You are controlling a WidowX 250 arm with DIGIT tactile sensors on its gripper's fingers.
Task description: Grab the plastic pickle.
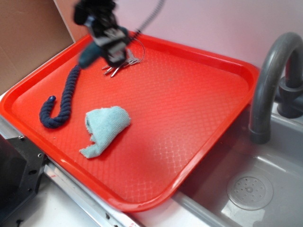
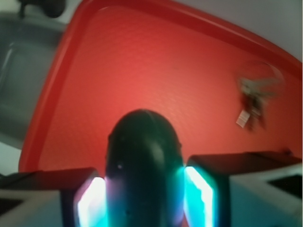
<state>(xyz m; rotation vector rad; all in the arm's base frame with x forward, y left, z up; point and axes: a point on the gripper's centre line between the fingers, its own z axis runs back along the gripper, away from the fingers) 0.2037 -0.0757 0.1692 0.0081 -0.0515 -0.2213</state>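
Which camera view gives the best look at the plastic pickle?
The wrist view: the plastic pickle fills the foreground, clamped between the two fingers. In the exterior view only a blurred teal end pokes out beside the gripper.

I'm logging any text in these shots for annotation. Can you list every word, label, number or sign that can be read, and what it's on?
No text can be read in either view.
The small white tag on the bunch of keys: too blurred to tell if it bears print.
The plastic pickle held in the gripper, the red tray, blue cloth, navy rope and faucet: no markings visible.
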